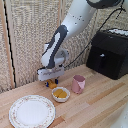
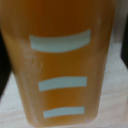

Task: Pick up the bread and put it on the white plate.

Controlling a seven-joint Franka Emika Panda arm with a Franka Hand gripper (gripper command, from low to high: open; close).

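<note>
Your hand (image 1: pixel 52 81) was down on the wooden table (image 1: pixel 95 102), its short fingers at either side of the bread (image 1: pixel 52 85); whether they had actually clamped it, you could not tell from the exterior view. In the wrist view the bread (image 2: pixel 60 65) filled nearly the whole frame, a blurred orange mass. Just beside the bread stood the small white bowl (image 1: pixel 61 94) and the pink cup (image 1: pixel 78 84). The white plate (image 1: pixel 32 111) lay nearer the camera, toward the exterior view's left.
</note>
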